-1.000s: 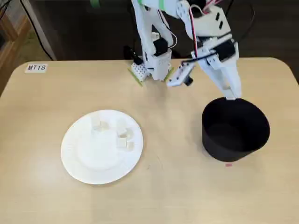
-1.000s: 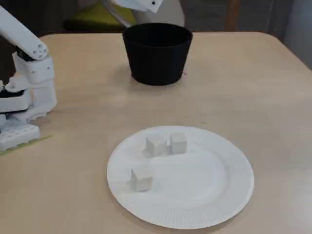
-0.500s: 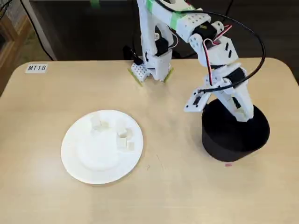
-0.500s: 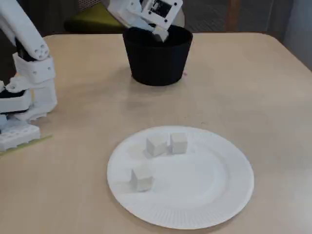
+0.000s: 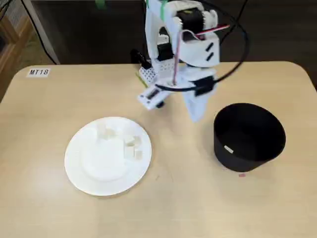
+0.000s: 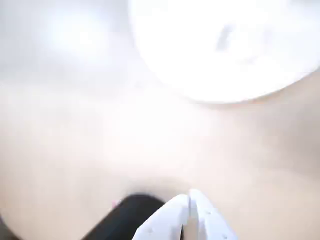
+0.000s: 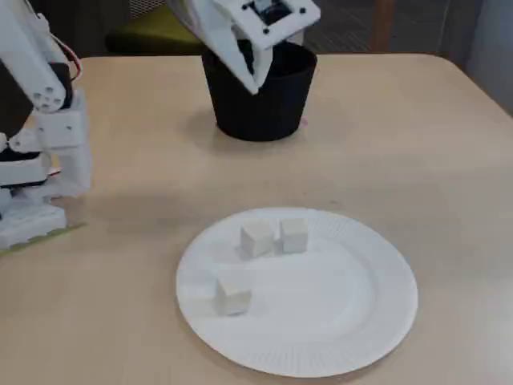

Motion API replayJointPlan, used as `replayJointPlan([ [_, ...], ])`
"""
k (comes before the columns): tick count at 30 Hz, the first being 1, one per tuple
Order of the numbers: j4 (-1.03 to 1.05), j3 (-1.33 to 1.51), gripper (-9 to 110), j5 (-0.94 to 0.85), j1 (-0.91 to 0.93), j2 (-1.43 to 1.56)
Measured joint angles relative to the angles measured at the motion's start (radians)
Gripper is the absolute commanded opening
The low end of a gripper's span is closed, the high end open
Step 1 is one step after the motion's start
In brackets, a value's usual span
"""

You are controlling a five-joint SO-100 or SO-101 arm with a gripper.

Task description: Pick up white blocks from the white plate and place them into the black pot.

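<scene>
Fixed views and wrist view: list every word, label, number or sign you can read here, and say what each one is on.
"MT18": on a small white label stuck to the table at its far left corner in a fixed view.
A small white tag on the black pot wall: too small to read, if it bears text at all.
A pink scrap at the pot's base: no legible text.
Wrist view: too blurred, nothing readable.

Pale wooden table (image 5: 59,208) with rounded corners, dark floor beyond, soft even light.
</scene>
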Motion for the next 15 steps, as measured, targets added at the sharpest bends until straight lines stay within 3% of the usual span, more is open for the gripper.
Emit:
replayJointPlan([
  [4, 0.081, -0.003, -2, -0.054, 0.287, -0.035],
  [7, 0.091, -0.003, -2, 0.012, 0.426, -0.069],
  [15, 0.086, -0.005, -2, 0.382, 0.528, -0.218],
])
